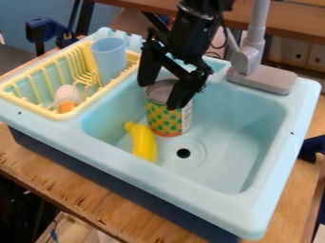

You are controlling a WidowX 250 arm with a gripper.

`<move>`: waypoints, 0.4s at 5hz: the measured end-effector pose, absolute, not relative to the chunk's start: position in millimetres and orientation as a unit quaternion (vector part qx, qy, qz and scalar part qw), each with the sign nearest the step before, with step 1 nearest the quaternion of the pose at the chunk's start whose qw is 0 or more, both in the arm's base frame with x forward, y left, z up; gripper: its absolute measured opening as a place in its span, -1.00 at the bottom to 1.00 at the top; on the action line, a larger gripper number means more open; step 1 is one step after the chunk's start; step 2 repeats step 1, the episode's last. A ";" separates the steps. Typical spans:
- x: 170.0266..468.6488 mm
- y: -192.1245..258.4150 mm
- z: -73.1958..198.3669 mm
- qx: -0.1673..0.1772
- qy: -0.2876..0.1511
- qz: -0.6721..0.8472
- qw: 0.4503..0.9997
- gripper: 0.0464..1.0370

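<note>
My black two-finger tool point(159, 96) hangs over the light-blue plastic sink point(260, 209), behind the black round drain hole point(183, 153) as the camera sees it. Its state: open, with fingers apart about the upper part of a tall metal can with a green-dotted yellow label point(166, 118). One finger is at the rim's left side in view, the other crosses the front of the label; whether either presses the metal, I cannot tell. The can is upright or nearly so, just behind the drain hole. A curved yellow toy banana point(144, 142) lies to the left of the drain hole, near the can's foot.

Handling, as I judge it: a smooth, rigid cylinder is best held with both pads on opposite sides of its wall, my tool centred on its axis. An off-centre squeeze could turn or tip it; pads only on the rim could slip. Even closing and a straight, slow motion suit its likely weight. Clearance matters most on the side toward the banana, which a swinging can base could nudge toward the drain hole.
</note>
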State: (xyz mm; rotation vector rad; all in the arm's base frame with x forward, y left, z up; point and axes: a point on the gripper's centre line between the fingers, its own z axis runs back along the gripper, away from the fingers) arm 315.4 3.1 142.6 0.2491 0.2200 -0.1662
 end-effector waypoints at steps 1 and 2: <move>313.0 -11.3 155.8 0.113 0.077 -0.090 0.987 0.93; 313.0 -11.3 155.8 0.113 0.077 -0.090 0.987 0.93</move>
